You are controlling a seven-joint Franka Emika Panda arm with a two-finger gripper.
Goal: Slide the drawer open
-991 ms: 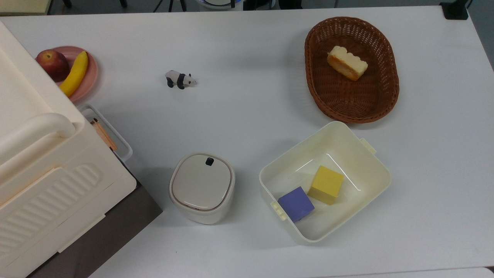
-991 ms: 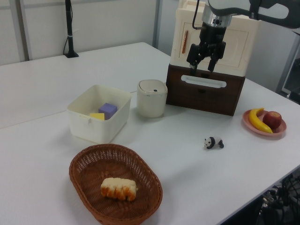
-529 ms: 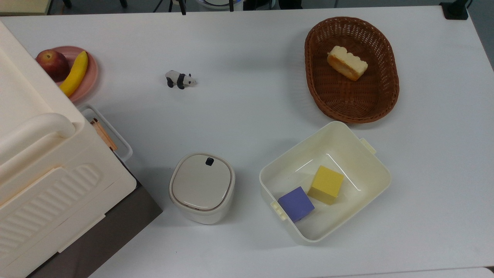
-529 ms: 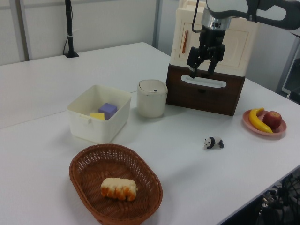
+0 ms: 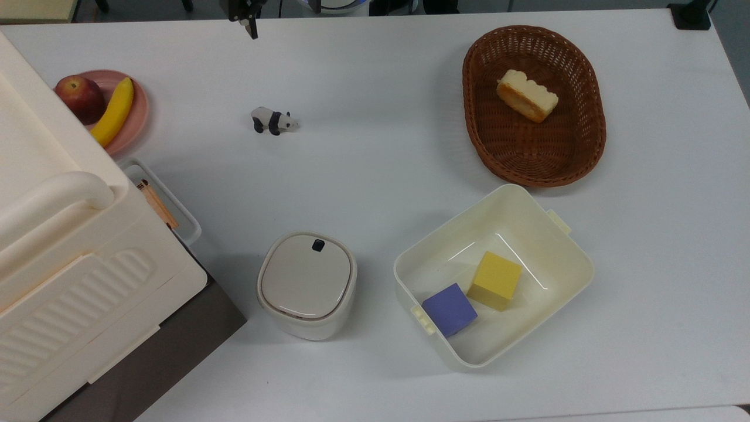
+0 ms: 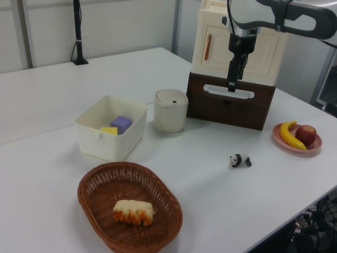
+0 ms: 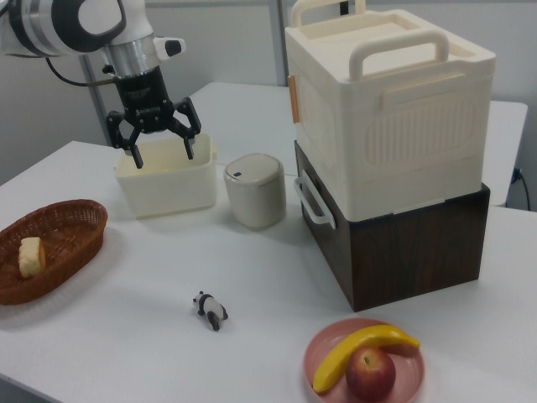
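Pincer hangs spread wide and empty in the air, out in front of the drawer, still well away from and above its white handle; drawer sits shut under the cream box on the worktop.

A: Lab or office, prob. a robot test room?
B: Lab. Big plain white table w/ a staged mix of props: toy panda, wicker basket w/ fake-looking bread, pink plate w/ banana & apple, cream tub w/ coloured cubes.
A: Anything beyond the props?
B: White robot arm over the table. Black clamp-on pole at the far edge in the left view. Bare grey partition walls behind, cables near the floor. No kitchen or home fittings in sight.
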